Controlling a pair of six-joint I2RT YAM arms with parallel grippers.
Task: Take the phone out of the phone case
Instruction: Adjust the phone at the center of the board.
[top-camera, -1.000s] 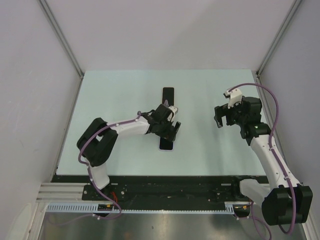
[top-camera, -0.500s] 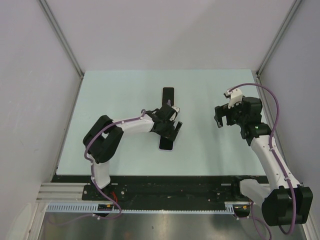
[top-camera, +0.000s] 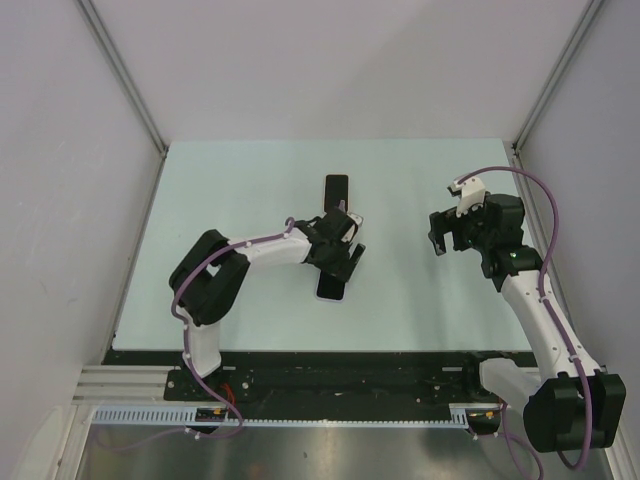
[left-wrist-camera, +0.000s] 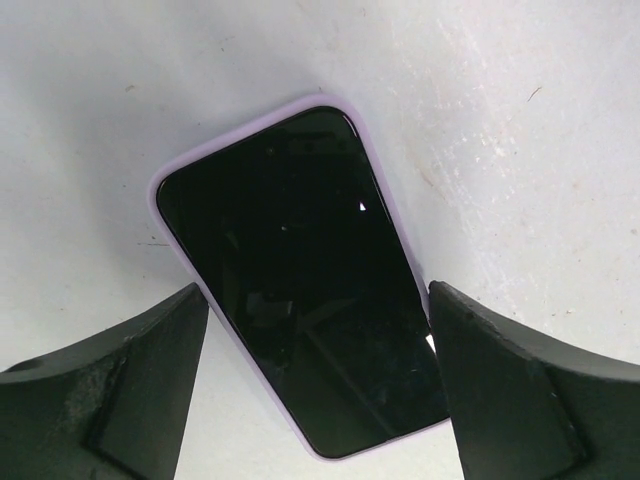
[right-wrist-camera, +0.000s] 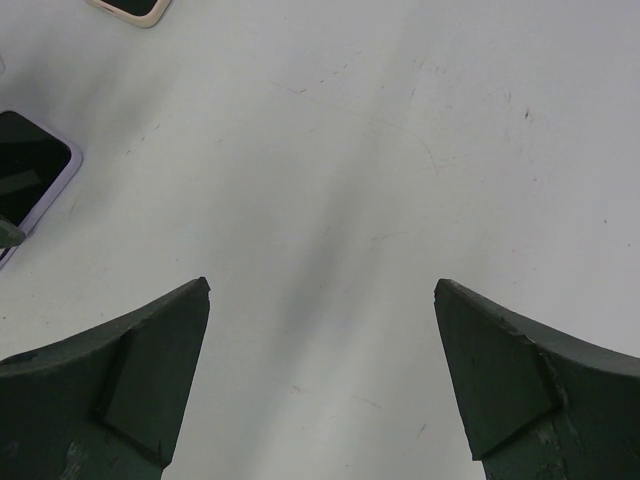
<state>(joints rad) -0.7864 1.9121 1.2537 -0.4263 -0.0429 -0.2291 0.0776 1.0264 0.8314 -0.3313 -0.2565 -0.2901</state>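
Observation:
A black-screened phone (left-wrist-camera: 300, 300) in a lilac phone case (left-wrist-camera: 160, 195) lies flat on the pale table. In the top view its near end (top-camera: 332, 288) sticks out from under my left gripper (top-camera: 341, 254). In the left wrist view the left gripper (left-wrist-camera: 318, 290) straddles the phone's width with its jaws open. One finger (left-wrist-camera: 470, 340) sits against the case's right edge and the other (left-wrist-camera: 170, 340) is close beside the left edge. My right gripper (top-camera: 445, 235) hovers open to the right over bare table, with nothing between its fingers (right-wrist-camera: 150, 350).
A second dark phone (top-camera: 335, 190) in a pale case lies just beyond the first; its corner (right-wrist-camera: 130, 8) shows at the top of the right wrist view. The lilac-cased phone's corner (right-wrist-camera: 25, 170) shows at that view's left edge. White walls enclose the table.
The left arm has shifted slightly forward over the phone, its elbow swinging right, and its jaws have narrowed a little around the case. The right arm has not moved.

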